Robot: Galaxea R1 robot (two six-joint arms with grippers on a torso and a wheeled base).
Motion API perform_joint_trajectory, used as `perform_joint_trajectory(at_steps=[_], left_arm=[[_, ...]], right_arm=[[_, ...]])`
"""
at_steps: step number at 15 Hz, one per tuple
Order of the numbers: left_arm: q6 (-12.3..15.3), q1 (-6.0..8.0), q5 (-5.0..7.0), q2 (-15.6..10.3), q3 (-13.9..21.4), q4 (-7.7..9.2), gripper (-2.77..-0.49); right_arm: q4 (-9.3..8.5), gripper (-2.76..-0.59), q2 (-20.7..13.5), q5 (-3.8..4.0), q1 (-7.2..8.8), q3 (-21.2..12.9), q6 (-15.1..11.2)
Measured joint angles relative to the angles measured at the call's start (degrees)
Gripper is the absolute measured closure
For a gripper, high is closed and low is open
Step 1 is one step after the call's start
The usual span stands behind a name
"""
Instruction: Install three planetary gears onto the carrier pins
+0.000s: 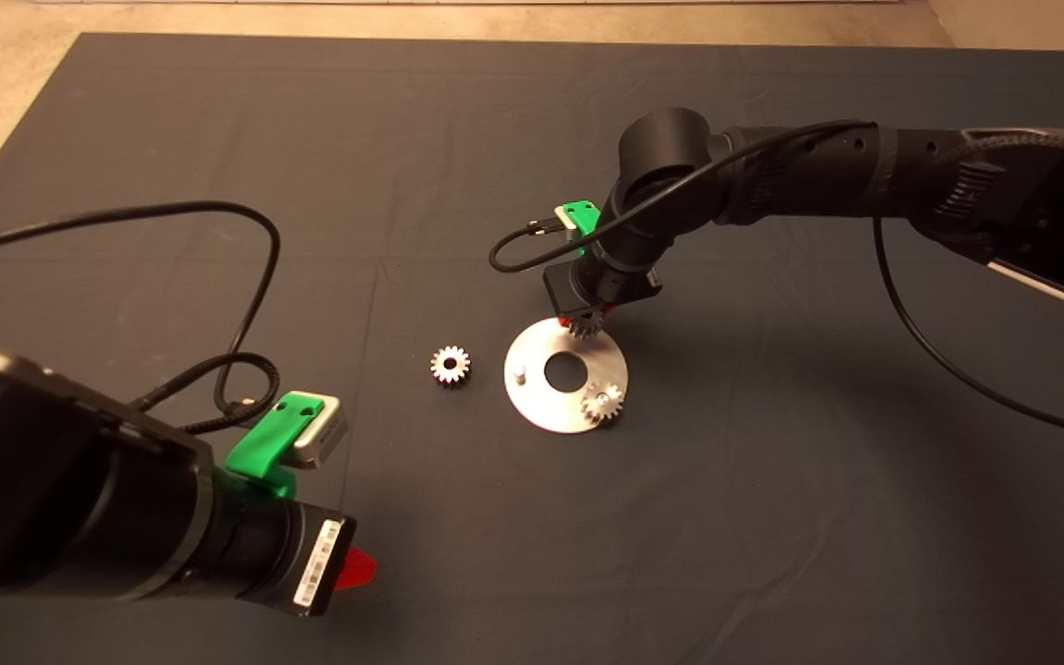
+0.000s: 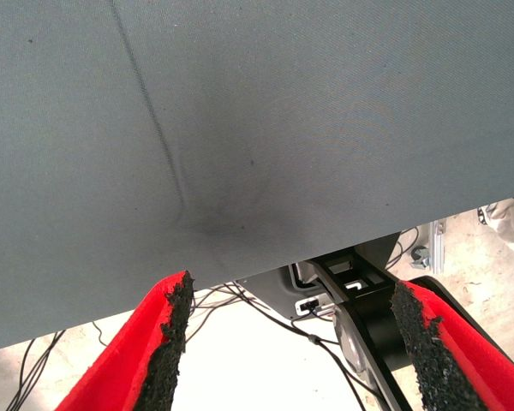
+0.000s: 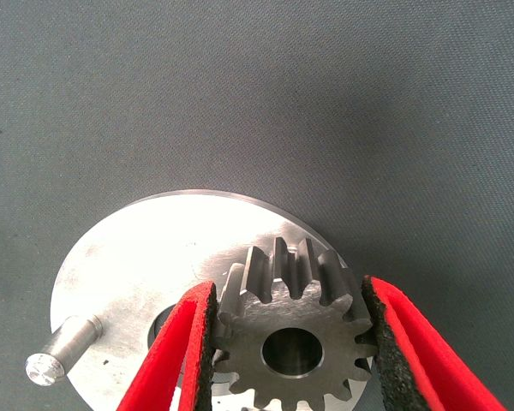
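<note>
R gripper (image 1: 587,319) at disc (image 1: 541,406) rim, 12 o'clock; pin beneath hidden by gear (image 3: 291,342) it pinches between both pads. Gear's lower teeth cut off in wrist view. Seated gear (image 1: 603,403) at 4 o'clock, bare pin (image 1: 518,374) at 9. Loose gear (image 1: 450,364) flat on mat (image 1: 772,517), just beside disc. L gripper (image 2: 291,342) parked low-left, fingers wide apart, empty. Dark woven mat, creased; pale floor beyond.

Dark mat (image 1: 218,111) carries shiny disc (image 1: 541,402) near centre and one loose gear (image 1: 450,365) just beside it, not touching.
</note>
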State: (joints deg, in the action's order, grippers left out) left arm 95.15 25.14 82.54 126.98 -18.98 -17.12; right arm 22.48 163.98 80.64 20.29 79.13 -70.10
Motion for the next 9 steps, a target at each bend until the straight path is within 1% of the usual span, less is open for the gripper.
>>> perform_joint_trajectory(at_steps=[7, 9], left_arm=[[0.01, 0.0, 0.0, 0.0, 0.0, 0.0, -1.64], [0.02, 0.0, 0.0, 0.0, 0.0, 0.0, -1.64]], right_arm=[[0.0, -1.04, 0.0, 0.09, 0.0, 0.0, 0.0], [0.0, -1.05, 0.0, 0.78, 0.0, -0.02, 0.0]])
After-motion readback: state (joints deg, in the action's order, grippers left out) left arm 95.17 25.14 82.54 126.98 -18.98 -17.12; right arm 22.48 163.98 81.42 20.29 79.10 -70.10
